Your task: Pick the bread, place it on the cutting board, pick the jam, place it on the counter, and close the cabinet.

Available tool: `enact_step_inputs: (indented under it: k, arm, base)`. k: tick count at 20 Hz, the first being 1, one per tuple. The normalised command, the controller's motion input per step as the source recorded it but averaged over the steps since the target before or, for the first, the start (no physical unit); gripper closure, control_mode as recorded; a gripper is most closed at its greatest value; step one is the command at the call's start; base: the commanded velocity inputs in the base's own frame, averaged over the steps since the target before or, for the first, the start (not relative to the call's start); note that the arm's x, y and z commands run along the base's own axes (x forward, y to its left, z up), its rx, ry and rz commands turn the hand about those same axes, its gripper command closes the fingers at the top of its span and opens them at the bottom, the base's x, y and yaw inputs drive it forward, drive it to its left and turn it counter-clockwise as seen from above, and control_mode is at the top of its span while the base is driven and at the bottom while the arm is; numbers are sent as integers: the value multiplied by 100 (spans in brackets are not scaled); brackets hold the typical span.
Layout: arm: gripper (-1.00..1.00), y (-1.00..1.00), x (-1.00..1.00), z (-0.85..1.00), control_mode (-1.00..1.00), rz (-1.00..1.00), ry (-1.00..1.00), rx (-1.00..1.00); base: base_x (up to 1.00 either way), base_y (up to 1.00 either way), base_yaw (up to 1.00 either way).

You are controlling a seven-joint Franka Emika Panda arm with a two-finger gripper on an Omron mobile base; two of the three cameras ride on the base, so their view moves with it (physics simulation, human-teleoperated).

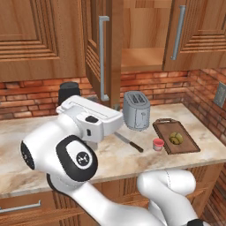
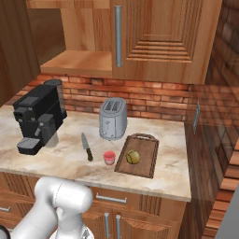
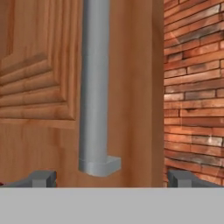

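Observation:
The olive-brown bread (image 1: 176, 138) (image 2: 133, 157) lies on the dark cutting board (image 1: 165, 130) (image 2: 145, 165). The small red jam (image 1: 158, 144) (image 2: 109, 158) stands on the counter (image 1: 26, 132) (image 2: 163, 179), just left of the board. The cabinet's left door (image 1: 95, 53) (image 3: 39, 87) stands swung out, showing a bare shelf (image 2: 79, 63); its right door (image 1: 196, 35) (image 2: 158, 37) is closed. In the hand view my gripper (image 3: 111, 179) is open, its fingertips (image 3: 41, 178) either side of the lower end of the door's grey bar handle (image 3: 94, 109) (image 1: 103, 57), close in front of it.
A silver toaster (image 1: 136, 110) (image 2: 113, 119) stands behind the jam. A knife (image 1: 130, 142) (image 2: 87, 147) lies on the counter left of the jam. A black coffee machine (image 2: 39, 116) sits at the left. Brick wall (image 2: 205, 121) closes the right side.

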Motion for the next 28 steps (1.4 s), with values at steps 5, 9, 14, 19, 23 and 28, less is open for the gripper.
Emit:
enact_step_inputs:
  k: [5,9,14,19,23,28]
  arm:
    - [-100,-23,0,0,-100,0,0,0]
    - [-100,-13,0,-7,-100,0,0,0]
    - [-100,-9,0,-6,-100,-2,0,0]
    - [-100,-9,0,-1,-100,-9,0,-1]
    - [-100,-10,0,0,-100,-14,0,-3]
    - [-100,-12,2,0,-100,-15,0,-2]
  base:
    - [0,0,0]
    - [0,0,0]
    - [0,0,0]
    - [0,0,0]
    - [0,0,0]
    - [0,0,0]
